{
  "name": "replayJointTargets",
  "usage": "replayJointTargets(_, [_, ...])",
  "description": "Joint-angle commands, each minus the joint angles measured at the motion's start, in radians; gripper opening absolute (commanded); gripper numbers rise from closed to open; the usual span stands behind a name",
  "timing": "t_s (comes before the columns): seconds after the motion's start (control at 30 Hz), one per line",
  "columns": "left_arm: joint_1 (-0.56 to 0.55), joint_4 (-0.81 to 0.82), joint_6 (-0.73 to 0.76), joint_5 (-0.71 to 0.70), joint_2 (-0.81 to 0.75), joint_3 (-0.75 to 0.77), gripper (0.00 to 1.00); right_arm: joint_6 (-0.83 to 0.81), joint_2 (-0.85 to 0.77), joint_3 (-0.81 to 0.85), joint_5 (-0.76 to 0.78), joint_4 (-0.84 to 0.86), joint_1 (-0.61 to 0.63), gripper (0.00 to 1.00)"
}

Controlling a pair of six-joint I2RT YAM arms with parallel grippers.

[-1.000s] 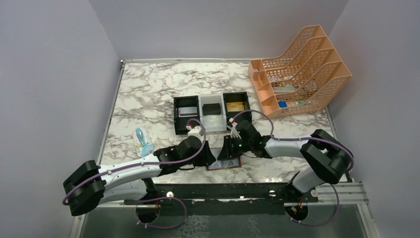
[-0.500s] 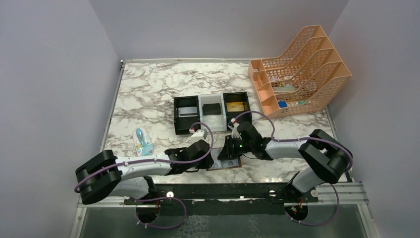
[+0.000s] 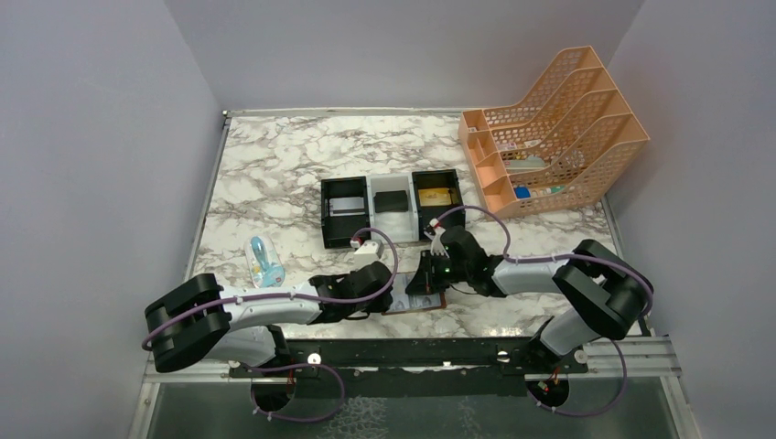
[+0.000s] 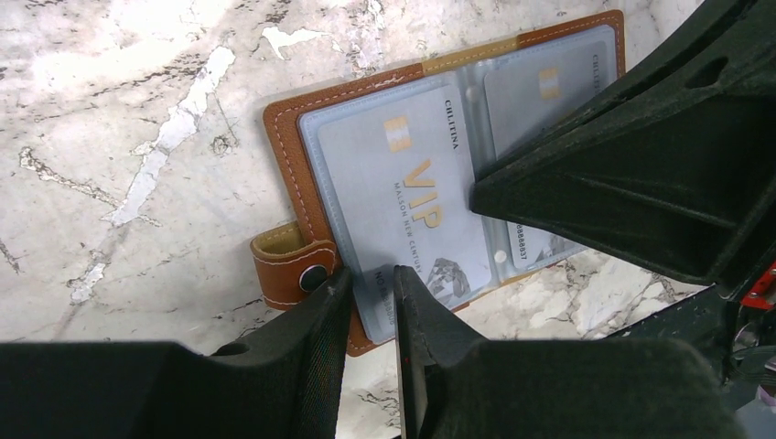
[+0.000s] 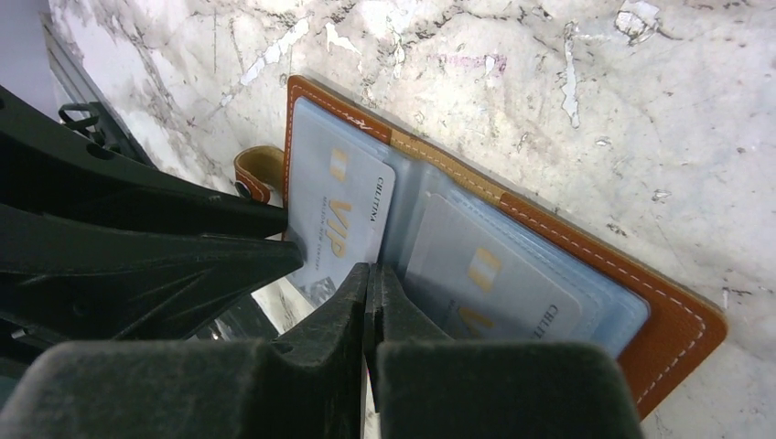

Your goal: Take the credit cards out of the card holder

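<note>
The brown leather card holder (image 3: 416, 305) lies open and flat near the table's front edge. Its pale blue pockets hold a grey credit card (image 4: 403, 183) with gold VIP lettering on the left page and a second card (image 4: 540, 91) on the right. My left gripper (image 4: 372, 274) stands over the left page's near edge beside the snap tab (image 4: 291, 270), jaws a narrow gap apart. My right gripper (image 5: 373, 270) is shut, its tips on the middle fold. I cannot tell whether it nips a pocket leaf. A pale grey card (image 3: 345, 205) and a gold-tan card (image 3: 436, 196) lie in the tray.
A black-and-white three-compartment tray (image 3: 371, 236) sits behind the holder, a black block (image 3: 392, 200) in its middle section. An orange mesh file rack (image 3: 549, 128) stands at the back right. A small blue packet (image 3: 265, 261) lies at the left. Both grippers crowd the holder.
My left gripper has come down onto the holder's near left edge, its jaws narrowing. My right gripper's jaws have closed over the middle fold.
</note>
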Motion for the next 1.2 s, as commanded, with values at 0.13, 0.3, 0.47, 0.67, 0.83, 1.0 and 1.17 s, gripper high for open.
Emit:
replayJointTargets(0.13, [-0.014, -0.075, -0.034, -0.056, 0.010, 0.000, 0.26, -0.031, -0.062, -0.015, -0.031, -0.046, -0.013, 0.01])
replayJointTargets(0.3, [-0.015, -0.083, -0.035, -0.060, 0.016, 0.005, 0.26, -0.041, -0.088, -0.017, -0.041, -0.065, -0.018, 0.01])
replayJointTargets(0.47, [-0.017, -0.084, -0.030, -0.060, 0.015, 0.009, 0.26, -0.046, -0.069, -0.004, -0.047, -0.080, -0.018, 0.01])
replayJointTargets(0.67, [-0.019, -0.085, -0.027, -0.058, 0.011, 0.011, 0.26, -0.027, -0.033, 0.009, -0.069, -0.056, -0.019, 0.09])
replayJointTargets(0.83, [-0.021, -0.086, -0.026, -0.060, 0.010, 0.014, 0.25, -0.042, -0.003, 0.037, -0.004, -0.097, -0.020, 0.20])
replayJointTargets(1.0, [-0.023, -0.085, -0.025, -0.061, 0.012, 0.014, 0.25, -0.043, 0.023, 0.033, -0.014, -0.074, -0.020, 0.22])
replayJointTargets(1.17, [-0.024, -0.084, -0.024, -0.060, 0.029, 0.020, 0.25, -0.019, 0.052, 0.024, -0.096, 0.002, -0.019, 0.19])
